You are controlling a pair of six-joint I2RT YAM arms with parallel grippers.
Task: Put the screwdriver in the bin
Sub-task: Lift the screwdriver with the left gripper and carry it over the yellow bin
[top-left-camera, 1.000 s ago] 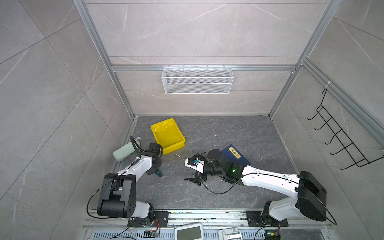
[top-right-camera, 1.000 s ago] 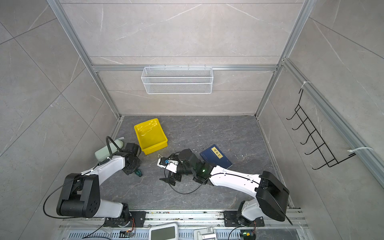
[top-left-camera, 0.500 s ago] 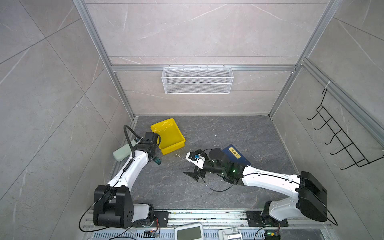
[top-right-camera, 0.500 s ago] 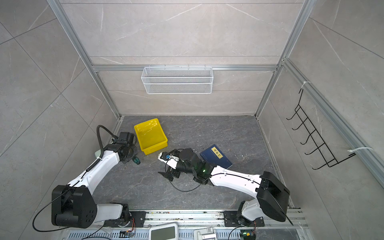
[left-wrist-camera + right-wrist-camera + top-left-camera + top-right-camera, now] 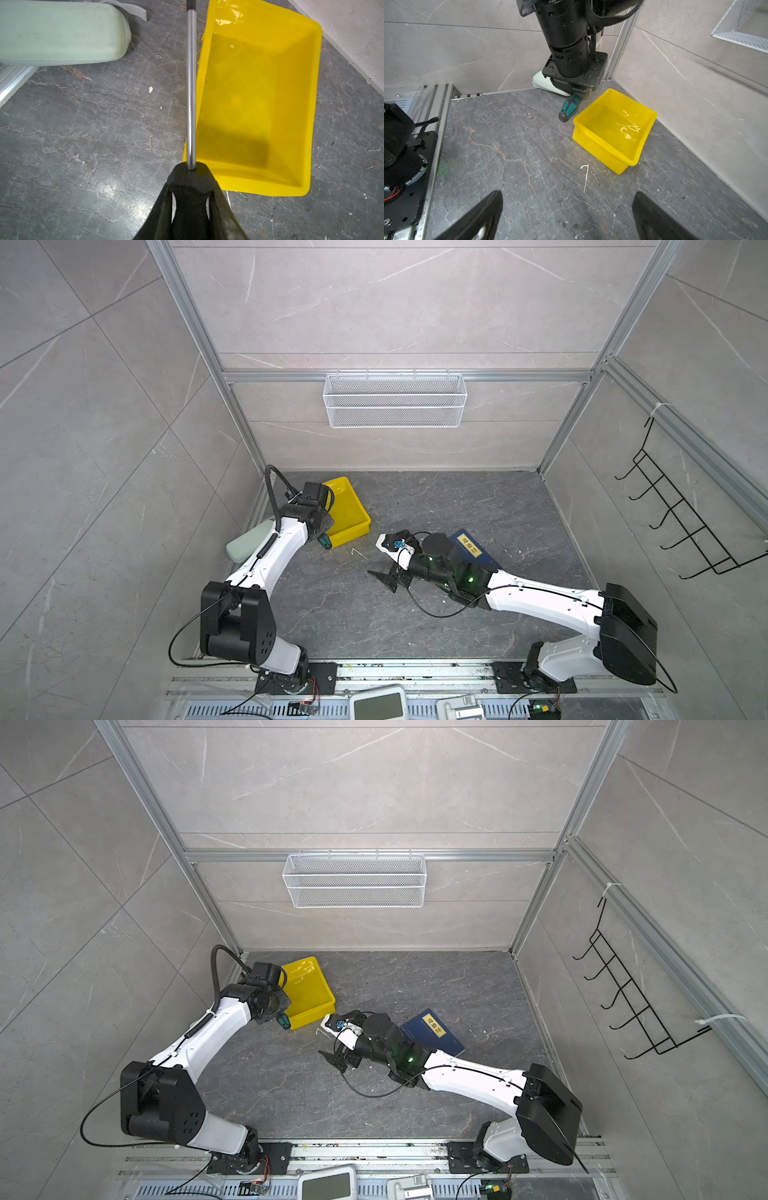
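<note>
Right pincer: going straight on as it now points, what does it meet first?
Likely the bare floor, since the open right pincer angles down at it. Beyond that lie the near corner of the bin and the screwdriver held by the left pincer. Depth is unclear.

Light: bright, even, thrown from overhead.
Glare: white streaks seen inside the bin (image 5: 629,128).
Shadows: soft.
Edges: bent in wrist views.
</note>
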